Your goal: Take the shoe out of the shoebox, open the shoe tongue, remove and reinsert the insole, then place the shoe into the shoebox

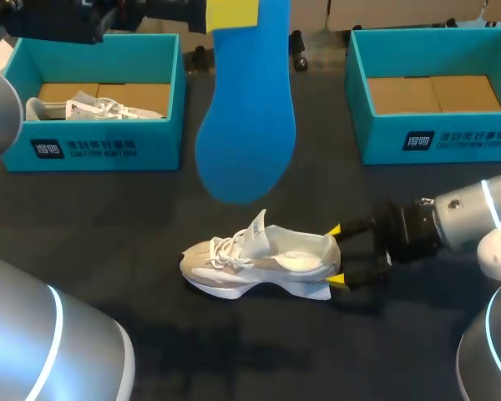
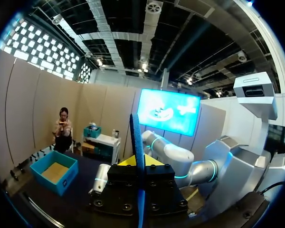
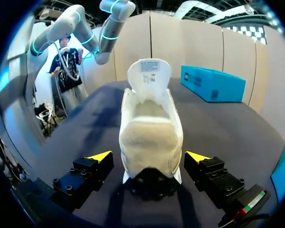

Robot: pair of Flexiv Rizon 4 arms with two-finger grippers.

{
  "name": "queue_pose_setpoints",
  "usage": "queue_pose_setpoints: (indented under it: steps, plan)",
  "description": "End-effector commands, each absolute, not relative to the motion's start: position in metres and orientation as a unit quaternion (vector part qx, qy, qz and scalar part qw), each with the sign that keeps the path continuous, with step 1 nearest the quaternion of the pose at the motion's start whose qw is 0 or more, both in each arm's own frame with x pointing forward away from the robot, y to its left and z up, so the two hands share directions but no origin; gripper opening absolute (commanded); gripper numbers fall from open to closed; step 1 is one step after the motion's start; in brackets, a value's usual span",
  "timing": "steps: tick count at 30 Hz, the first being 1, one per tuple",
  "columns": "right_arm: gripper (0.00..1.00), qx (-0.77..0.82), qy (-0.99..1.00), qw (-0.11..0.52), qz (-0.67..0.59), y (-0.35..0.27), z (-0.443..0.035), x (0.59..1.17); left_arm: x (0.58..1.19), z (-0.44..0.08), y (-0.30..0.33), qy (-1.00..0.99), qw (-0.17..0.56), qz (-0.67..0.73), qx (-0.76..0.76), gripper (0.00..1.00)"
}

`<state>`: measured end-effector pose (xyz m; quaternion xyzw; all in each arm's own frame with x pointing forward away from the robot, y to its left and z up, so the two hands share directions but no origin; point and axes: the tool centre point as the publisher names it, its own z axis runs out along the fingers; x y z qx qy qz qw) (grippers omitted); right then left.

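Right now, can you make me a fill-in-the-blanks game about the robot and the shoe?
The left gripper holds up an insole coloured ____.
The shoe stands on the ____, outside the left shoebox and the right shoebox.
The right gripper is open around the shoe's ____.
Missing words: blue; table; heel.

The black table [image 1: 108,225] carries a spare boxed shoe [image 1: 88,108].

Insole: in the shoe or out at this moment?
Out. The left gripper holds the blue insole up in the air, clear of the white shoe, whose inside shows no blue.
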<state>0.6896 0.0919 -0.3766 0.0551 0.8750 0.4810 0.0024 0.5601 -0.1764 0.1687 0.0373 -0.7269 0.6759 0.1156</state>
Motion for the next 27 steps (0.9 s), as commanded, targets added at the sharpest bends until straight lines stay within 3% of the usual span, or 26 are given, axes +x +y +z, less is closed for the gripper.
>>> queue_pose_setpoints:
  steps: [1, 6, 19, 27]
  plan:
    - [1.0, 0.061, 0.926, -0.025, 0.371, 0.094, -0.354, 0.688, 0.561, 0.17, -0.178, -0.728, 0.116, 0.675, 0.037, 0.0]
    - [1.0, 0.08, 0.949, -0.074, 0.296, 0.099, -0.346, 0.69, 0.561, 0.17, -0.178, -0.728, 0.116, 0.675, 0.037, 0.0]
    - [1.0, 0.108, 0.986, -0.042, 0.124, 0.111, -0.322, 0.684, 0.561, 0.17, -0.178, -0.728, 0.116, 0.675, 0.037, 0.0]
    - [1.0, 0.112, 0.989, -0.092, 0.04, 0.121, -0.318, 0.684, 0.561, 0.17, -0.178, -0.728, 0.116, 0.675, 0.037, 0.0]
